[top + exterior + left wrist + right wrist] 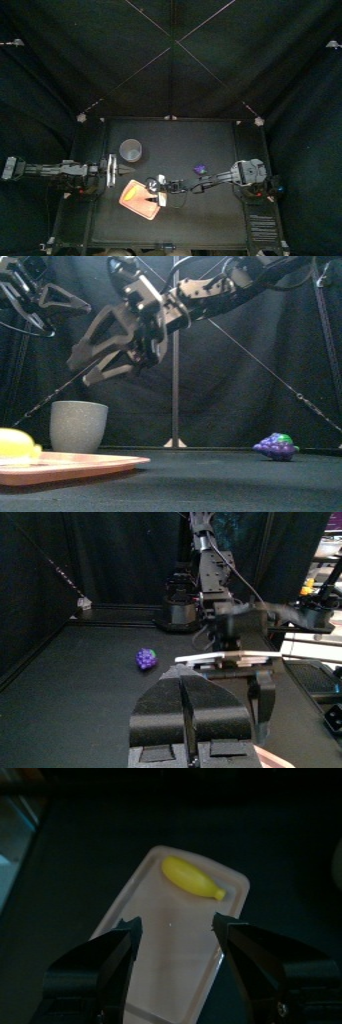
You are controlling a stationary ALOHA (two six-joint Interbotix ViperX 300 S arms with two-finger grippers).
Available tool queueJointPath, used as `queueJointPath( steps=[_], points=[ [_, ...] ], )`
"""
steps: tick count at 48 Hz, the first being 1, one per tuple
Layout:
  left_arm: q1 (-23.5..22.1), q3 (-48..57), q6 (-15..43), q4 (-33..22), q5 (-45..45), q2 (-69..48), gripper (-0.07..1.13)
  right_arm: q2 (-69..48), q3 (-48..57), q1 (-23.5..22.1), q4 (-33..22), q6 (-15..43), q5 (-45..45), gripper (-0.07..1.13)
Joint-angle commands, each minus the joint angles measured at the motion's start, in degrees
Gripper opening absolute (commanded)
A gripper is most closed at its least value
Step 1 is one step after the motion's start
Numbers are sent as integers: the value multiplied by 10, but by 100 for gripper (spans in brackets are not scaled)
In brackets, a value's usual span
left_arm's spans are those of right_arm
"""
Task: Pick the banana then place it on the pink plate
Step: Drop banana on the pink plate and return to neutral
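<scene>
A yellow banana (194,878) lies on the flat pink plate (160,953), near one of its short ends. From the front, the banana (15,443) shows at the far left on the plate (80,465). My right gripper (177,925) hangs open above the plate with nothing between its jaws, a little short of the banana. In the top view the right gripper (163,185) reaches from the right over the plate (134,196). My left gripper (187,717) rests shut and empty at the table's left (106,172).
A tall grey speckled cup (131,150) stands behind the plate, also seen from the front (79,426). A purple bunch of toy grapes (275,446) lies right of centre on the table (199,168), beside the right arm.
</scene>
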Motion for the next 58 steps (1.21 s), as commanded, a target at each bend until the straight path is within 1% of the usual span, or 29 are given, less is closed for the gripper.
queueJointPath(
  steps=[1, 9, 16, 22, 30, 36, 41, 51, 58],
  points=[
    [1, -6, -1, -10, -4, 2, 2, -83, 68, 1, 4, -1, -106, 92],
    [1, -4, 2, -20, -4, 2, 2, -157, 186, 2, 16, -2, -251, 92],
    [1, -4, 1, -21, -5, 2, 2, -208, 269, 4, 17, -2, -333, 92],
    [1, -4, 1, -22, -5, 1, 2, -246, 318, 11, 19, -3, -373, 92],
    [1, -7, 4, -21, -9, 1, 2, -282, 359, 8, 17, -6, -383, 92],
    [1, -7, 4, -19, -14, 2, 2, -290, 364, 5, 11, -8, -384, 92],
    [-1, -4, 4, -19, -13, 2, 2, -290, 361, -11, 10, -8, -384, 92],
    [-2, 2, 0, -21, -18, 2, 2, -282, 348, -67, 4, -8, -386, 92],
    [-2, 6, 1, -31, -14, 2, 2, -264, 346, -79, 1, -7, -386, 92]
  ],
)
